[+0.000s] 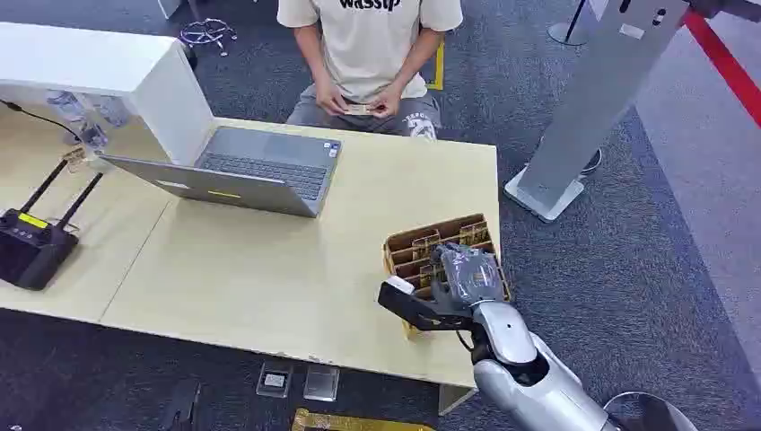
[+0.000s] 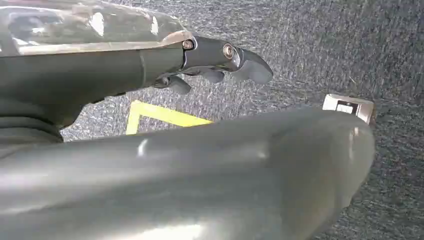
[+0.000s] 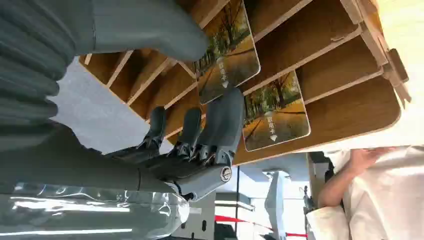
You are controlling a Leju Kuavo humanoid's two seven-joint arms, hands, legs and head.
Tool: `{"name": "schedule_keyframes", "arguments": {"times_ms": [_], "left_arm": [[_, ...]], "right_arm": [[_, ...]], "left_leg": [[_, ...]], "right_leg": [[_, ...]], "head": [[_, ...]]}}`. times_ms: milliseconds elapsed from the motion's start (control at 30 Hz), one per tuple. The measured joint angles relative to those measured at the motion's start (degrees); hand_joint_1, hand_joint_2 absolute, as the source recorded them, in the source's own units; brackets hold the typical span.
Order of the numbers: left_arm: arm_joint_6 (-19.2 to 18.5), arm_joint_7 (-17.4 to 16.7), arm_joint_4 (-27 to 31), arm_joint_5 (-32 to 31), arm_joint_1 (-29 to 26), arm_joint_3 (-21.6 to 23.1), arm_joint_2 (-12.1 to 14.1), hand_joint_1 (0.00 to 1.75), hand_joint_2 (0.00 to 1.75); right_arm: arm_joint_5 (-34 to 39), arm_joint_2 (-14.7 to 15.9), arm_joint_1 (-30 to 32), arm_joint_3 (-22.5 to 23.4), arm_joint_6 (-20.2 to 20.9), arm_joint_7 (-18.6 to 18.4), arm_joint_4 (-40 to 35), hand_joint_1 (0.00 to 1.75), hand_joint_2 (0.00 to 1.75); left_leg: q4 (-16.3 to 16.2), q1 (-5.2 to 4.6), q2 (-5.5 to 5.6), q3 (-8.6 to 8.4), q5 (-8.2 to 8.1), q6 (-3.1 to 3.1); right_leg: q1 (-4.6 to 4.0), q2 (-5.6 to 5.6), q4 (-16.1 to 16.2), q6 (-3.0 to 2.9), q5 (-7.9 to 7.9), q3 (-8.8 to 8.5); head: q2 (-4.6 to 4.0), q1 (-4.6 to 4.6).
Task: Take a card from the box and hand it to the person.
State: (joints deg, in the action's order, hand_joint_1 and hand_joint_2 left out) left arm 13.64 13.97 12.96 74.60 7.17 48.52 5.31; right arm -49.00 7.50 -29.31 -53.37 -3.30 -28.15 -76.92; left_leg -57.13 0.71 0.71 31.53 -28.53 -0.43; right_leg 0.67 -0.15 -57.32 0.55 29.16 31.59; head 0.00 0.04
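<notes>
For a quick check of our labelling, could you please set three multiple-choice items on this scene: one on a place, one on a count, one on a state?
1. Where is the box?
A. on the table's right part
B. on the floor
C. on the laptop

2. How many cards show in the right wrist view?
A. none
B. two
C. five

3. What is the right hand doing?
A. hanging by the floor
B. reaching into the box
C. touching the laptop

Answers: 1 A, the box stands near the table's right edge. 2 B, two tree-printed cards stand in the slots. 3 B, its fingers lie among the dividers.
</notes>
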Motion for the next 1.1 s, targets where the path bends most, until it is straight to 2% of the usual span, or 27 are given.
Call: {"name": "schedule_keyframes", "arguments": {"times_ms": [167,200,267,533,700,733,767,933,1000,1100], "left_arm": [[0.1,0.0,0.0,0.1,0.0,0.0,0.0,0.00,0.00],[0.1,0.0,0.0,0.1,0.0,0.0,0.0,0.00,0.00],[0.1,0.0,0.0,0.1,0.0,0.0,0.0,0.00,0.00],[0.1,0.1,0.0,0.2,0.0,0.0,0.0,0.00,0.00],[0.1,0.1,0.0,0.2,0.0,0.0,0.0,0.00,0.00],[0.1,0.1,0.0,0.2,0.0,0.0,0.0,0.00,0.00],[0.1,0.1,0.0,0.2,0.0,0.0,0.0,0.00,0.00],[0.1,0.1,0.0,0.2,0.0,0.0,0.0,0.00,0.00],[0.1,0.1,0.0,0.2,0.0,0.0,0.0,0.00,0.00],[0.0,0.1,0.0,0.2,0.0,0.0,0.0,0.00,0.00]], "right_arm": [[0.1,0.0,-0.1,0.0,-0.3,0.0,0.5,0.84,1.75],[0.2,0.0,-0.2,0.0,-0.3,0.0,0.5,0.87,1.75],[0.1,0.0,-0.2,0.0,-0.3,0.0,0.7,0.80,1.75],[0.2,0.0,-0.3,0.0,-0.7,0.0,1.2,0.77,1.75],[0.2,0.0,-0.3,0.0,-0.8,0.0,1.4,0.82,1.75],[0.2,0.0,-0.3,0.0,-0.8,0.0,1.4,0.93,1.75],[0.2,0.0,-0.3,0.0,-0.9,0.0,1.5,0.96,1.75],[0.2,0.0,-0.3,0.0,-0.9,0.0,1.8,1.01,1.75],[0.2,0.0,-0.3,0.0,-0.9,0.0,2.1,1.12,1.75],[0.3,0.0,-0.4,0.0,-0.9,0.0,2.2,1.17,1.75]], "left_leg": [[0.0,0.00,0.00,-0.03,0.00,0.00],[0.0,0.00,0.00,-0.03,0.00,0.00],[0.0,0.00,0.00,-0.04,0.00,0.00],[0.0,0.00,0.00,-0.05,0.00,0.00],[0.0,0.00,0.00,-0.05,0.00,0.00],[0.0,0.00,0.00,-0.05,0.00,0.00],[0.0,0.00,0.00,-0.05,0.00,0.00],[0.0,0.00,0.00,-0.05,0.00,0.00],[0.0,0.00,0.00,-0.05,0.00,0.00],[0.0,0.00,0.00,-0.04,0.00,0.00]], "right_leg": [[0.00,0.00,0.0,0.00,0.00,-0.02],[0.00,0.00,0.0,0.00,0.00,-0.02],[0.00,0.00,0.0,0.00,0.00,-0.03],[0.00,0.01,0.0,0.00,0.00,-0.03],[0.00,0.01,0.0,0.00,0.00,-0.03],[0.00,0.01,0.0,0.00,0.00,-0.03],[0.00,0.01,0.0,0.00,0.00,-0.03],[0.00,0.01,0.0,0.00,0.00,-0.03],[0.00,0.01,0.0,0.00,0.00,-0.03],[0.00,0.00,0.0,0.00,0.00,-0.03]], "head": [[0.00,-0.02],[0.00,-0.02],[0.00,-0.02],[0.00,-0.04],[0.00,-0.07],[0.00,-0.04],[0.00,-0.04],[0.00,0.00],[0.00,-0.02],[0.00,-0.02]]}}
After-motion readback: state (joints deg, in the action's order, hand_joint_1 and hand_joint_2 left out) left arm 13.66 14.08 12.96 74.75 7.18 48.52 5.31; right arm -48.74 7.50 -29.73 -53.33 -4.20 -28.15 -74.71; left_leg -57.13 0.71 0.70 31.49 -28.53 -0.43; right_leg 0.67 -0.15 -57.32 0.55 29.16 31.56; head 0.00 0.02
